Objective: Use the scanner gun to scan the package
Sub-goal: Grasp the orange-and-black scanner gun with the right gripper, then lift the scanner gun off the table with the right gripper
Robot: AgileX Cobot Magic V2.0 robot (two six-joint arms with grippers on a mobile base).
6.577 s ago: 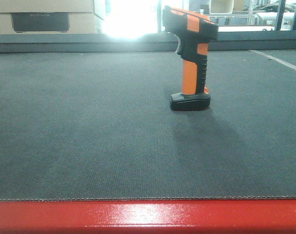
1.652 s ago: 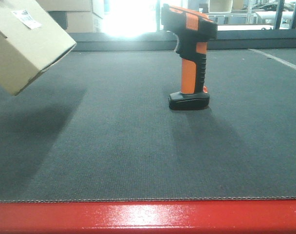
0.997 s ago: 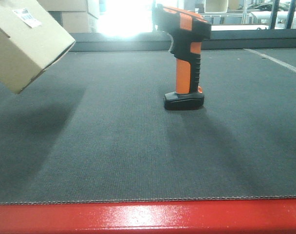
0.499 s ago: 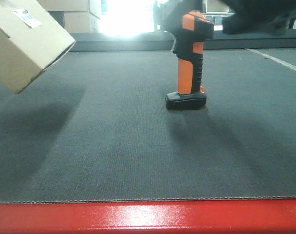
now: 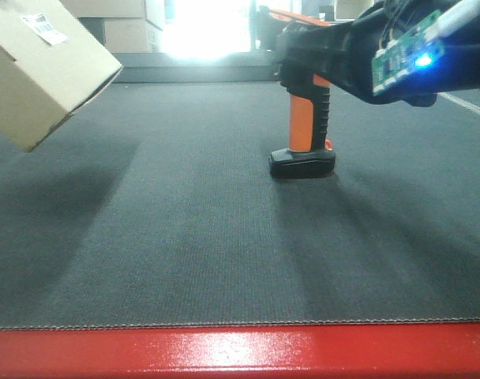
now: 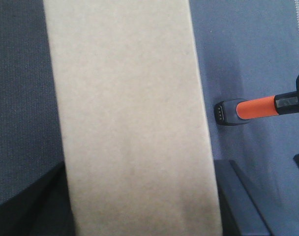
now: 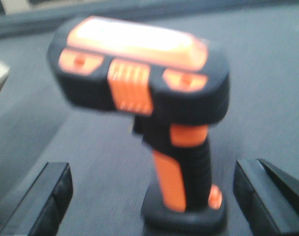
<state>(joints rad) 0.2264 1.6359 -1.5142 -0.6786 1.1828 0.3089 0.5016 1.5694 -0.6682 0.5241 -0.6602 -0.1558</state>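
Observation:
The package, a tan cardboard box with a white barcode label, hangs tilted above the mat at the far left. In the left wrist view it fills the middle, with my left gripper shut on it and dark fingers at both sides. The orange and black scanner gun stands upright on its black foot. My right gripper is open. Its fingers stand apart on either side of the scanner gun's handle without touching it.
A dark grey mat covers the table, with a red edge at the front. Beige cartons stand behind a low rail at the back left. My right arm, with a lit green circuit board, reaches in from the upper right.
The package came into view at the left, lifted, and has hung still since. The right arm has come in from the upper right, and its gripper now stands around the scanner gun.

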